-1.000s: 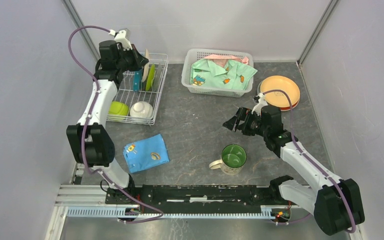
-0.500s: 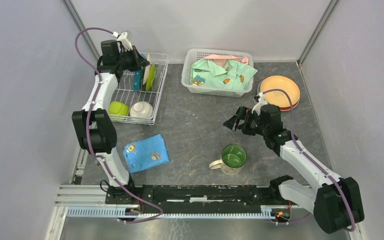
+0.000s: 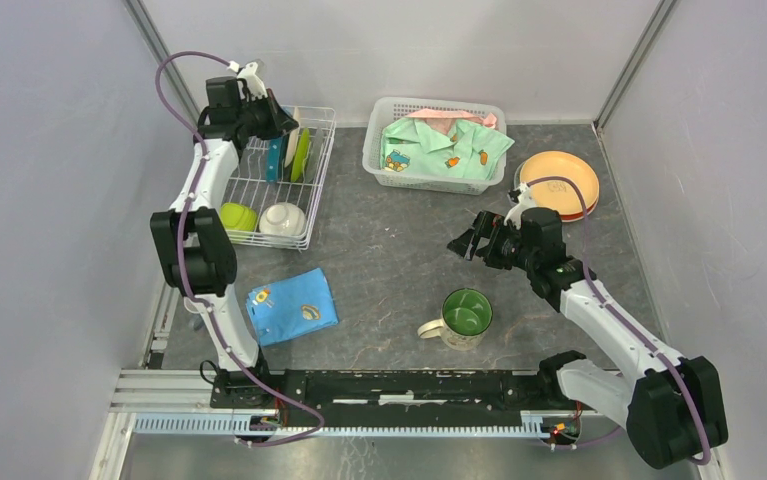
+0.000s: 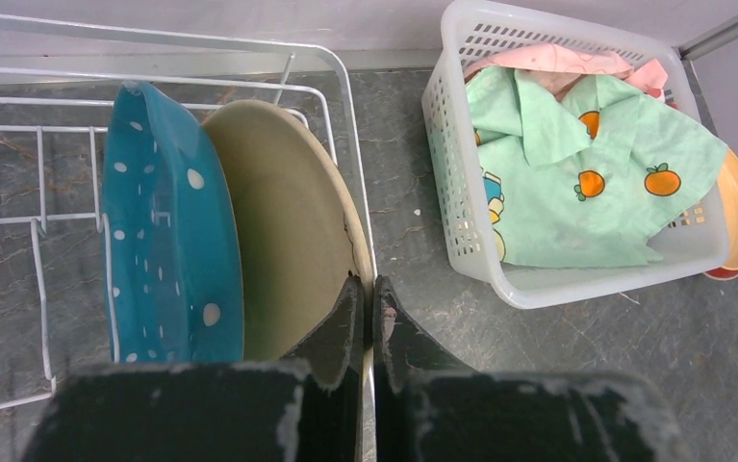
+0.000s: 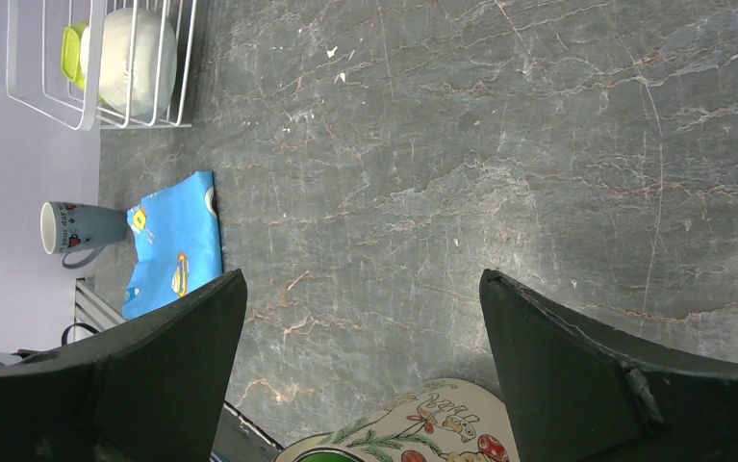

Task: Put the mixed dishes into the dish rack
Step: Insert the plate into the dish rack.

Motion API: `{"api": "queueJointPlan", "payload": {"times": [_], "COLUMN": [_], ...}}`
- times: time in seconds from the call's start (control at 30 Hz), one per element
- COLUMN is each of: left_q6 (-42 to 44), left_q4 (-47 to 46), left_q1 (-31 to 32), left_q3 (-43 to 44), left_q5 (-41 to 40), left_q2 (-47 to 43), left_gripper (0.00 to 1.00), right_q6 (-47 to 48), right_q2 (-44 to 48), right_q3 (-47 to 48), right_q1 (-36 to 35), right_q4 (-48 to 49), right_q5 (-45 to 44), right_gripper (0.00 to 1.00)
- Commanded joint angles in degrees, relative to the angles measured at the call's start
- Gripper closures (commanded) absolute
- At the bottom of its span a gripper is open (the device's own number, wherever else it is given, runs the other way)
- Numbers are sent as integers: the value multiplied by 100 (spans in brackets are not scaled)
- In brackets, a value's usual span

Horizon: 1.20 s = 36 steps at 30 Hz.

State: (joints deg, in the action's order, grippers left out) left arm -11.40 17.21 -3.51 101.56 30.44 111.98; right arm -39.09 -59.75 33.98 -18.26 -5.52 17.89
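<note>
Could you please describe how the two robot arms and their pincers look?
Both arms have white links and bulky black joints: the left arm and the right arm. A purple cable runs along each. The left pincer and right pincer have matte black, wedge-shaped fingers; the left ones show scuffed, greyish edges.

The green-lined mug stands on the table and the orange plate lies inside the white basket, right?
No: the top view shows the orange plate on the table beside the white basket, not in it. The green-lined mug does stand on the table.
</note>
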Motion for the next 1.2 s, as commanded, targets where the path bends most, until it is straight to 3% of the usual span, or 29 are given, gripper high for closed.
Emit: {"api": "queueJointPlan", "payload": {"times": [0.0,1.17], "left_q6": [410,604], "left_q4": [-136,-60], "left_q1": [-10,-10], "left_q3": [329,333], "left_q5": [-46,-468], "left_q2": [64,184], "left_gripper": [94,82], "right_q6": [29,106], "right_q2": [105,145], "right_q3": [248,145], "right_q1": [-15,-15], "right_q4": [71,103], "right_q5": [-77,-48], "right_gripper": [2,2]}}
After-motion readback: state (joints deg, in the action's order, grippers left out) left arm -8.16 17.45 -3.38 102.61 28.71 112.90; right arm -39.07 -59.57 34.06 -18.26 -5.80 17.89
